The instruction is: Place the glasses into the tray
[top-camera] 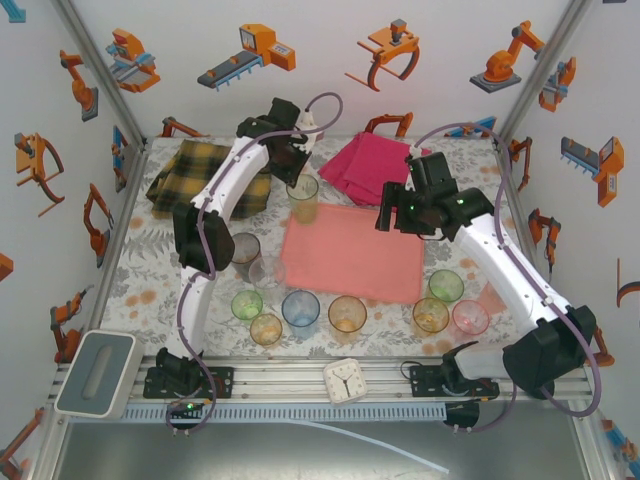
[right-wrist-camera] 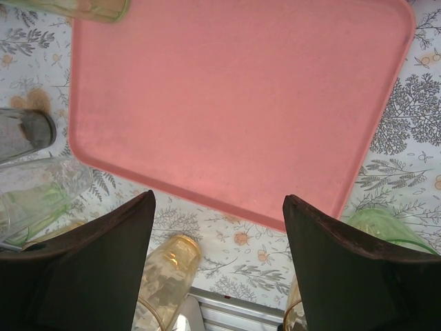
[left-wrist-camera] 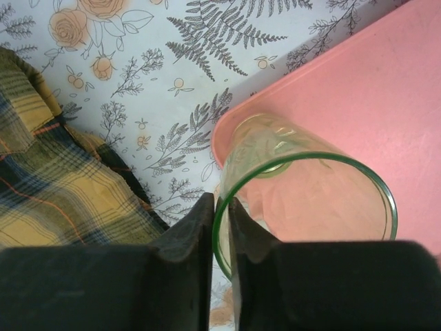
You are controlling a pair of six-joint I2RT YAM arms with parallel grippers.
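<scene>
Left arm bringing a green glass to the tray's far-left corner.
Left gripper [left-wrist-camera: 220,207] has its jaws clenched on the rim wall of the green glass [left-wrist-camera: 303,186], one finger inside and one outside; the rim pinch keeps it upright for set-down. The base is over the tray [left-wrist-camera: 372,103] corner, but I can't tell if it's touching. Right gripper [top-camera: 400,215] hovers over the tray's right side, jaws spread, holding nothing. Other glasses [top-camera: 300,308] wait on the counter [top-camera: 150,270] off the tray's near and left edges.

Left hand [left-wrist-camera: 220,207] pinches the green glass [left-wrist-camera: 310,200] rim; right hand [right-wrist-camera: 219,200] spread wide.
</scene>
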